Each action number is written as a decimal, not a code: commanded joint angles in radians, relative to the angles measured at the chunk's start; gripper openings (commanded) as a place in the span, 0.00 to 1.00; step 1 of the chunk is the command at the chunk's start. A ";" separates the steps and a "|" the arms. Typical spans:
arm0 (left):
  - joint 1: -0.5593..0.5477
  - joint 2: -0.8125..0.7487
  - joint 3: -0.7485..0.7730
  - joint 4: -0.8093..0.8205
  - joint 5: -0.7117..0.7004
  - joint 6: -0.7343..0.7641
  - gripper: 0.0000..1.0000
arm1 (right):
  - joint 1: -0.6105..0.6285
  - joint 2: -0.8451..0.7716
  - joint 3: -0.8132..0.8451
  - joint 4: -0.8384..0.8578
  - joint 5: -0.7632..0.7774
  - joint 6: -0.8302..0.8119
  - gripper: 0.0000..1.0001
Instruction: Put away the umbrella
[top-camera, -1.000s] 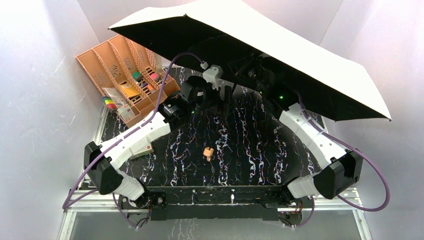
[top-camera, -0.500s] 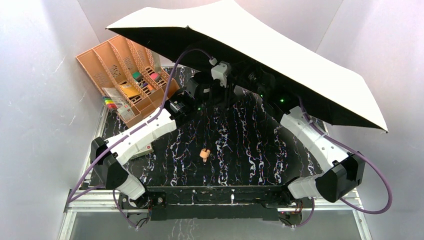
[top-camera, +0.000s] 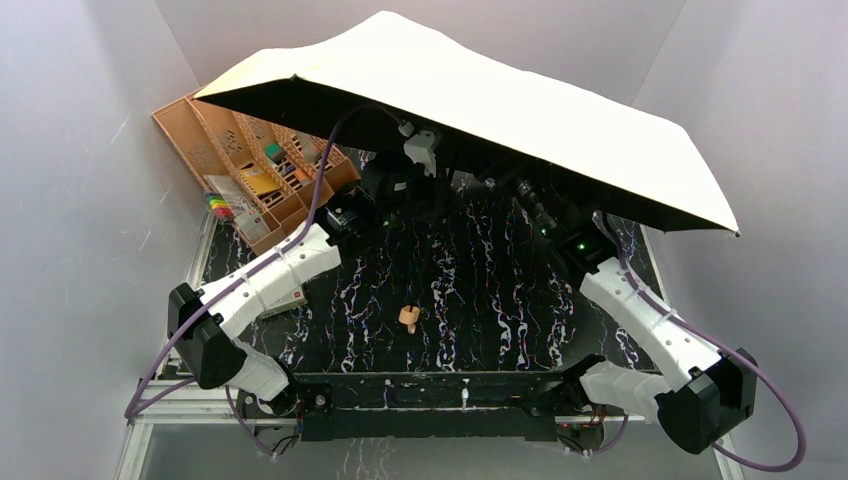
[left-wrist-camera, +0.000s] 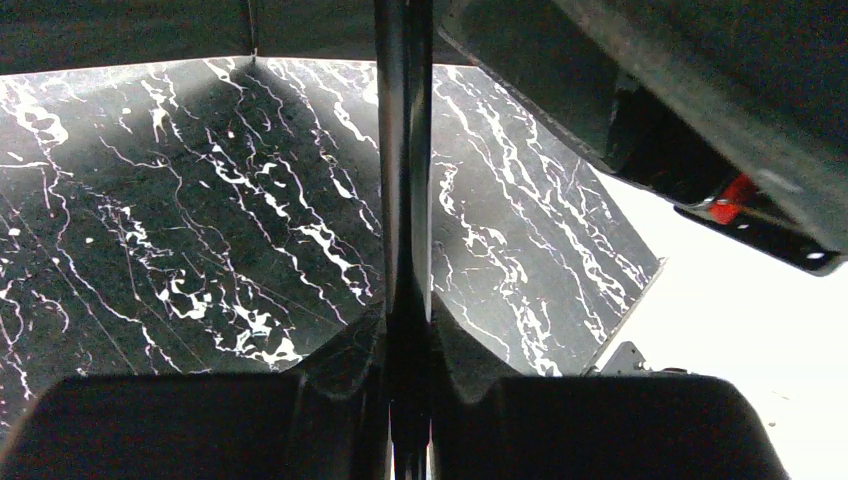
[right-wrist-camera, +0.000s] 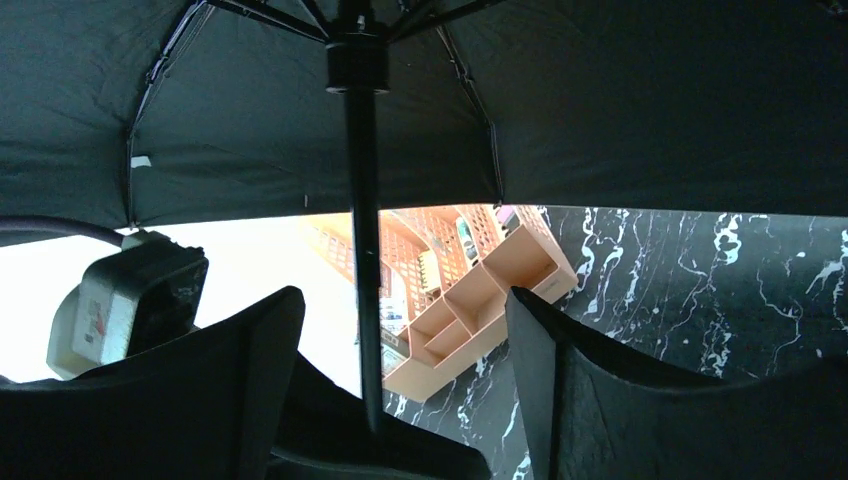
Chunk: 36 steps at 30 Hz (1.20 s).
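Note:
The umbrella (top-camera: 480, 110) is open, its pale beige canopy spread above the far half of the black marbled table (top-camera: 480, 300). Its black underside (right-wrist-camera: 600, 100) fills the top of the right wrist view. My left gripper (left-wrist-camera: 408, 330) is shut on the thin black shaft (left-wrist-camera: 403, 150). My right gripper (right-wrist-camera: 400, 320) is open; the shaft (right-wrist-camera: 362, 200) runs up between its fingers to the hub, touching neither. In the top view both grippers are mostly hidden under the canopy. A small tan handle (top-camera: 408, 317) shows low over the table's middle.
A peach-orange divided file tray (top-camera: 250, 150) with small coloured items stands at the back left, also in the right wrist view as the tray (right-wrist-camera: 470, 290). A white box (top-camera: 285, 298) lies beside the left arm. Pale walls close in on both sides.
My left gripper has closed on the shaft and my right gripper has let go and opened. The right arm drew back toward the near right. The canopy swung left and tilted lower.

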 joint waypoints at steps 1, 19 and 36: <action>0.001 -0.071 0.006 0.008 0.047 -0.036 0.00 | -0.042 -0.037 -0.098 0.308 -0.059 0.015 0.83; 0.001 -0.102 -0.027 -0.011 0.106 -0.015 0.00 | -0.153 0.181 0.070 0.546 -0.301 0.161 0.83; 0.001 -0.102 -0.023 -0.034 0.126 0.003 0.00 | -0.153 0.339 0.210 0.546 -0.288 0.203 0.71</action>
